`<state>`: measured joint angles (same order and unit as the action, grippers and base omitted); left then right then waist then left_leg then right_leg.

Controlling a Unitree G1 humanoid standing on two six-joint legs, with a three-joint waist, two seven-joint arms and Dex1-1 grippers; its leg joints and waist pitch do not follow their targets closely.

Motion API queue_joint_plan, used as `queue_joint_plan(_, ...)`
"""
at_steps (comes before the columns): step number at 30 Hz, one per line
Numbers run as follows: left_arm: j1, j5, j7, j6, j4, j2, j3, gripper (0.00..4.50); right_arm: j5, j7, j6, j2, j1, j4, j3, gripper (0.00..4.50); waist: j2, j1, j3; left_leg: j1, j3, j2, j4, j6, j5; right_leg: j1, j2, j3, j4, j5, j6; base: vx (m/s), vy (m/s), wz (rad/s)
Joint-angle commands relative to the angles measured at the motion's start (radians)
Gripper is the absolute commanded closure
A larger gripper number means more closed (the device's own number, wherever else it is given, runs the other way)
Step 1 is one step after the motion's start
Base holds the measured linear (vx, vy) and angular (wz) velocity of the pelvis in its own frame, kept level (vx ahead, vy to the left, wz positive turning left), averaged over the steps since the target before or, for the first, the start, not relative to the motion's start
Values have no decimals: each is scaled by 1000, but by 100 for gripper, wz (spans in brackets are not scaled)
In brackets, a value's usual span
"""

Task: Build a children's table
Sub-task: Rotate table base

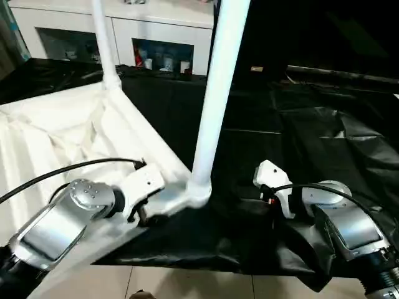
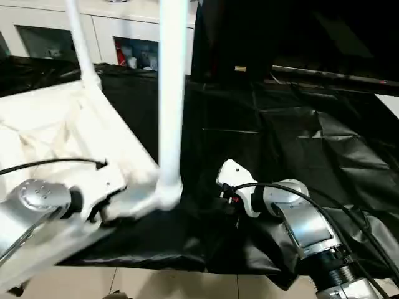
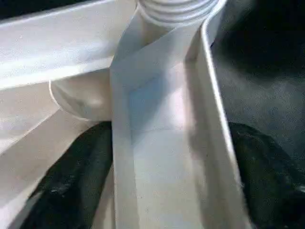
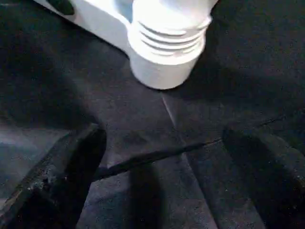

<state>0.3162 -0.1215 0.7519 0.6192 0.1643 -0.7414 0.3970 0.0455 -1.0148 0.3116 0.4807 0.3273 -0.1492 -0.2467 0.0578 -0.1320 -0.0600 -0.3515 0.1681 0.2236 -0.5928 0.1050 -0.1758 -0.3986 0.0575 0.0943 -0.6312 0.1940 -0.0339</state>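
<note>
Left gripper (image 3: 157, 191) astride table rim (image 3: 167, 157)

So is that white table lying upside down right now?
Yes, upside down: the tabletop lies ribbed side up on the black cover, with legs rising from corner sockets.

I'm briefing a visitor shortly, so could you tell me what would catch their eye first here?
A white leg stands upright in the near corner socket of the upside-down white tabletop on the black cover. The left gripper straddles the tabletop's edge beside that corner. The right gripper waits open over the cover, facing the socket.
</note>
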Motion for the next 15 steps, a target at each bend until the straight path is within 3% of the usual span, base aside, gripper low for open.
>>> queue_joint_plan(1,13,44,11,-175,-55,4,22,84,-9,35,-18,-8,22,-32,18,0,-9,-1,65,1,-1,6,64,-7,-190,48,73,-58,92,294,-80,0,0,0)
queue_joint_plan(2,23,72,10,-282,-126,16,45,106,-17,67,-22,-16,31,-60,31,0,-10,-8,64,7,-1,6,66,-4,-209,44,75,-58,98,318,-75,0,0,0)
queue_joint_plan(7,50,103,46,-459,-244,54,70,114,-42,132,-31,-14,45,-113,51,0,-12,-27,60,19,0,11,70,12,-260,37,79,-59,105,385,-54,0,0,0)
queue_joint_plan(9,60,115,58,-505,-278,65,82,120,-43,138,-36,-12,45,-124,54,0,-10,-30,63,14,-3,12,72,19,-255,43,82,-59,100,371,-52,0,0,0)
queue_joint_plan(10,72,128,66,-550,-316,79,93,120,-42,142,-42,-8,44,-132,56,0,-22,-31,63,14,-4,12,73,20,-255,42,82,-60,100,364,-49,0,0,0)
queue_joint_plan(11,82,138,73,-585,-346,90,102,133,-42,145,-46,-5,42,-138,57,0,-15,-28,64,13,-3,12,73,23,-253,44,81,-60,98,340,-54,0,0,0)
queue_joint_plan(12,92,143,80,-617,-371,100,108,133,-43,148,-49,-2,38,-139,59,0,-20,-30,64,12,-4,10,73,22,-252,45,81,-59,100,338,-54,0,0,0)
queue_joint_plan(14,110,146,94,-682,-423,116,110,165,-41,156,-54,0,32,-142,63,0,-15,-28,70,4,-6,10,72,26,-226,54,82,-60,90,278,-65,0,0,0)
queue_joint_plan(15,117,149,101,-710,-445,122,110,167,-40,158,-57,2,30,-143,64,0,-19,-26,70,5,-6,10,72,28,-225,53,81,-60,88,266,-69,0,0,0)
